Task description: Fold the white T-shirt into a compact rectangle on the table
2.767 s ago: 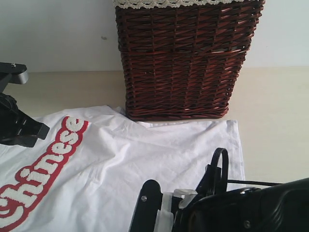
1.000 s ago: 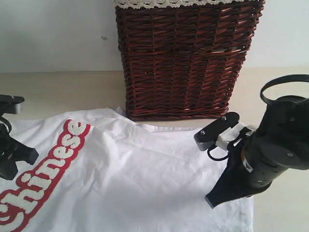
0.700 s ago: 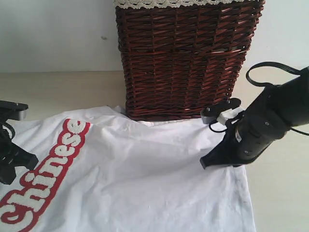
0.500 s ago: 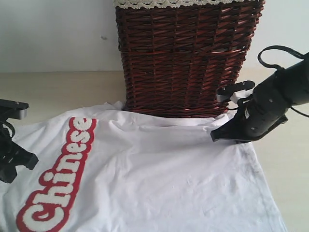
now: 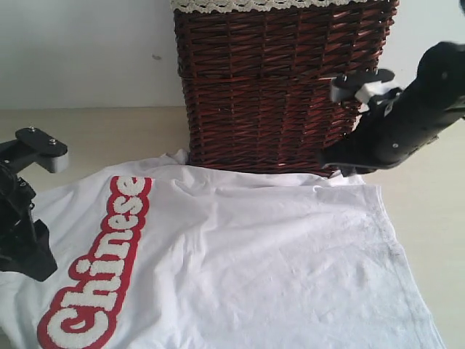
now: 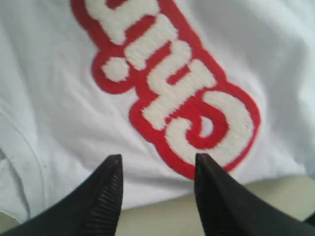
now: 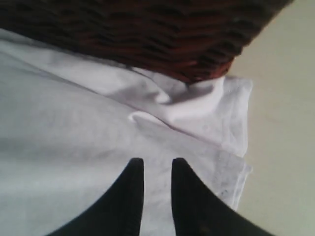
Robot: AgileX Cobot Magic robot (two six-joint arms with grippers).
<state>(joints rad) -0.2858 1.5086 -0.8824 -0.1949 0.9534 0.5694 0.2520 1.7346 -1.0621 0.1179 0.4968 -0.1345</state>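
L fingers [image 6: 106, 196] stand apart w/ nothing btwn them, hanging just over the printed cloth near its edge. R fingers [image 7: 130, 196] are parted only narrowly and also empty, w/ cloth showing below the gap. A sec ago both sets were clamped, so this is a release and the drag looks finished. The table [image 5: 94, 131] carries everything, w/ bare beige strips either side of the basket. The white T-shirt [image 5: 254, 254] lies on it print up. Its far edge touches the foot of the wicker basket [image 5: 276, 87], and its near part runs out of the exterior view's lower edge. A few secs back the shirt lay a bit further L, w/ the R arm low over it. Since then it has been pulled to the R and spread, so the R-side hem now runs as one clean slanted line w/ fewer wrinkles. The basket hasn't budged. The red-edged lettering [image 5: 102, 269] rode along w/ the cloth and now sits further R in the exterior view. The R arm has risen beside the basket's R side, off the fabric. The far R corner [image 7: 216, 98] is still a bit bunched against the basket's base. Judgement: the flattening step is prob done and no fold has been made yet. Next comes a fresh grip on a side edge or sleeve. That bunched corner may snag at the basket and skew the rectangle.
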